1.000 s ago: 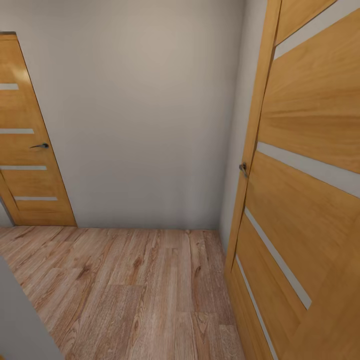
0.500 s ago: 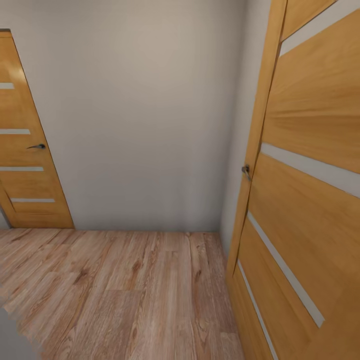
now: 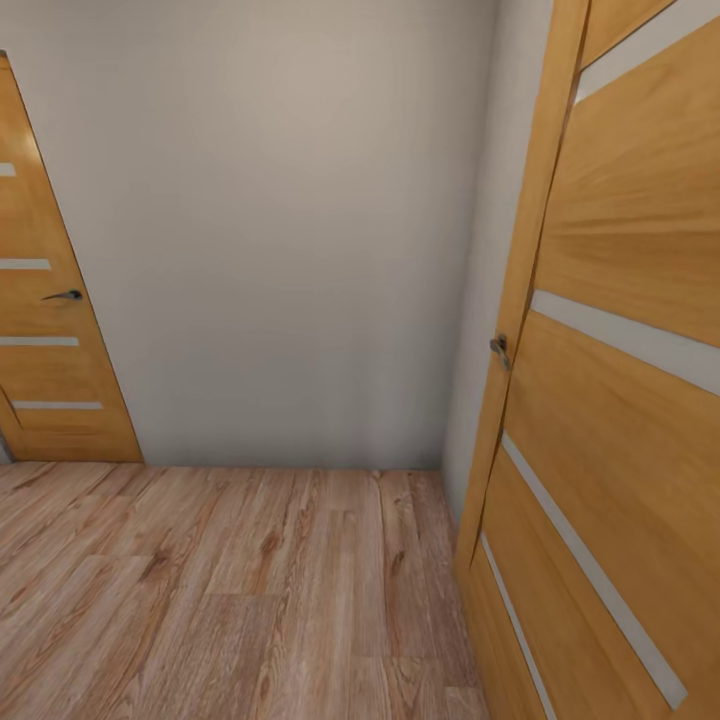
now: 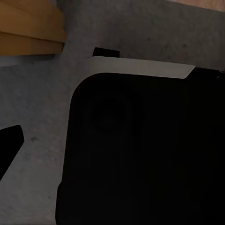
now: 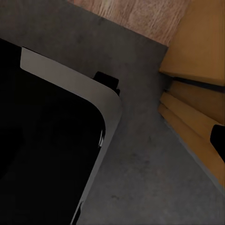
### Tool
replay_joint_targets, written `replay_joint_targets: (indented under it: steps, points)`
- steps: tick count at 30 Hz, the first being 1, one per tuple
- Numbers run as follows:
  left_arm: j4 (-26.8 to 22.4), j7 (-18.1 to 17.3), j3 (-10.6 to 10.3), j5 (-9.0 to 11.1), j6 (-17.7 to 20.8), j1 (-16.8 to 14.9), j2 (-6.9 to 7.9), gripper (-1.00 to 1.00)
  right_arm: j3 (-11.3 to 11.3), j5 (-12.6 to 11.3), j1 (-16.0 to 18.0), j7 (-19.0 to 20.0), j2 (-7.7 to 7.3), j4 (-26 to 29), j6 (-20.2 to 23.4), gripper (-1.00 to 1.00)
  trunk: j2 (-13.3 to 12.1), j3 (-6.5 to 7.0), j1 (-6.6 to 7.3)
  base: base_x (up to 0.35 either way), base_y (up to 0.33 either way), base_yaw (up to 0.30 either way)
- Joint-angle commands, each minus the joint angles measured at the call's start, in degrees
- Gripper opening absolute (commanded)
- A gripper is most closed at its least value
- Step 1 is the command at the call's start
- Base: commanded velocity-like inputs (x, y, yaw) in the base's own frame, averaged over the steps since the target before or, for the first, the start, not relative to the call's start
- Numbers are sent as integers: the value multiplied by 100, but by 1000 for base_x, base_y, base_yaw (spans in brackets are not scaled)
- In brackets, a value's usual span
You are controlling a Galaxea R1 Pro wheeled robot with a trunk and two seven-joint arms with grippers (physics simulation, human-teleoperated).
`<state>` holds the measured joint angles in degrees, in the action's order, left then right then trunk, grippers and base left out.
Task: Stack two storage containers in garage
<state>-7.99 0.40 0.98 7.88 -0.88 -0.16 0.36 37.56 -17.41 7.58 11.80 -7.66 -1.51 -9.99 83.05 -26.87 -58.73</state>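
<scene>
No storage container shows anywhere. The head view faces a plain grey wall (image 3: 290, 230) above light wood plank floor (image 3: 230, 590), with 2 orange wooden doors: the far door (image 3: 45, 340) at left and the near door (image 3: 620, 400) at right. Against 1 second ago, the whole picture has shifted: the grey edge at the lower left corner is gone. Each wrist view looks down on the robot's dark base (image 4: 140, 154) over dark grey concrete, with a dark fingertip (image 4: 8, 145) at the picture's edge; I cannot tell how far either gripper is open.

It was a home's hallway corner: light wood plank floor (image 3: 250, 590), plain pale wall (image 3: 280, 230), and two honey-coloured interior doors (image 3: 620, 400) with frosted strips and lever handles (image 3: 499, 349).
</scene>
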Motion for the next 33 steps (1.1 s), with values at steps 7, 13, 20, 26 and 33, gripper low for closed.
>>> replay_joint_targets:
  steps: [7,13,20,26,33]
  points:
    - [0,4,3,47,-9,-2,-1,100,41,-60,4,33,0,-16,-29,100,3,-6,0,13,-54,0]
    - [0,4,3,47,-9,-2,-1,100,41,-60,6,33,1,-16,-29,100,3,-6,0,33,-115,0]
    - [0,4,1,47,-9,-2,-1,100,41,-60,6,26,0,-16,-39,100,3,-6,0,4,-12,56]
    - [0,4,-1,47,-9,-2,-3,100,41,-60,6,24,-2,-16,-43,100,3,-6,0,0,-1,238]
    - [0,4,2,47,-9,-2,-1,100,41,-60,5,24,-5,-16,-39,100,3,-6,0,0,0,239]
